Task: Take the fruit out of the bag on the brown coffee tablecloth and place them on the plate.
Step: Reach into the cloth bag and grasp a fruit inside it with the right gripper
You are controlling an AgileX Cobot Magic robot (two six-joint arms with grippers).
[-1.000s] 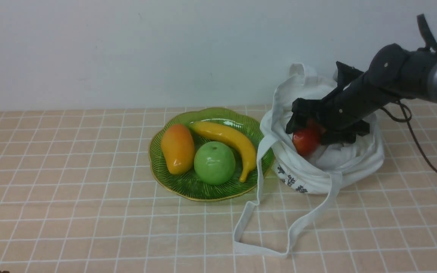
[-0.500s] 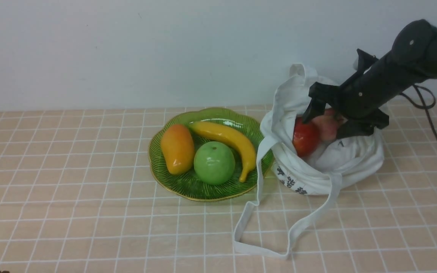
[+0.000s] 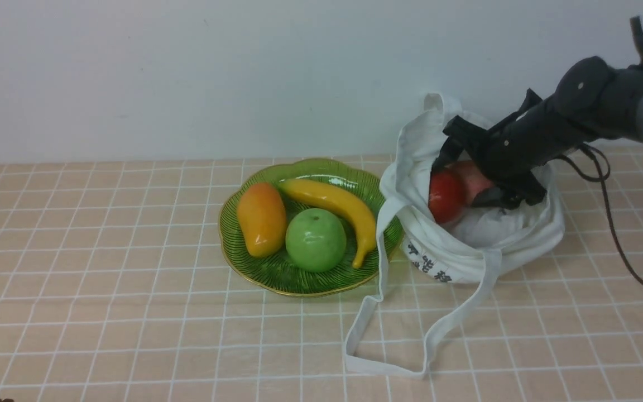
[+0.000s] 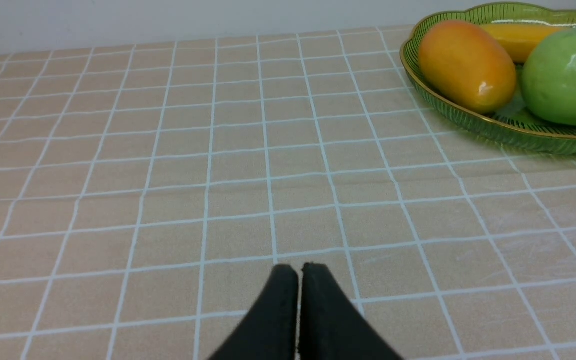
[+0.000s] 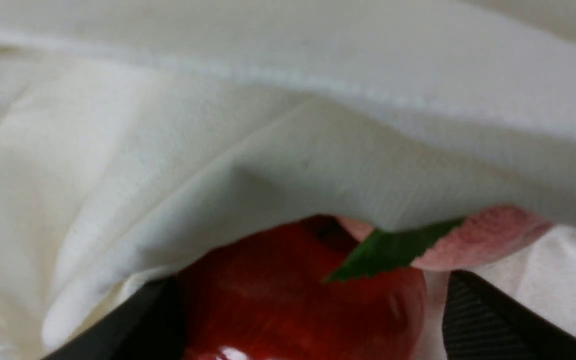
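The white bag (image 3: 466, 251) lies on the peach grid tablecloth (image 3: 132, 307), just right of the green plate (image 3: 299, 285). A glossy deep red apple (image 3: 445, 196) and a paler pink peach (image 3: 475, 178) sit in the bag's mouth. My right gripper (image 3: 464, 181) is inside the mouth, open, its jaws either side of the red apple (image 5: 298, 300). A sliver of cloth shows between apple and one finger (image 5: 493, 320). The pink peach (image 5: 488, 235) and its green leaf (image 5: 393, 247) lie just behind, under a fold of the bag (image 5: 218, 125). My left gripper (image 4: 298, 272) is shut and empty, low over the cloth.
The plate holds an orange mango (image 3: 261, 219), a yellow banana (image 3: 332, 206) and a green apple (image 3: 316, 240). The bag's long strap (image 3: 399, 357) loops forward over the cloth. A wall stands close behind. The left wrist view shows the plate's rim (image 4: 518, 132).
My right arm rose and pulled back, then came down and left again into the bag's mouth. The red apple shifted slightly up, and the pink peach came into sight.
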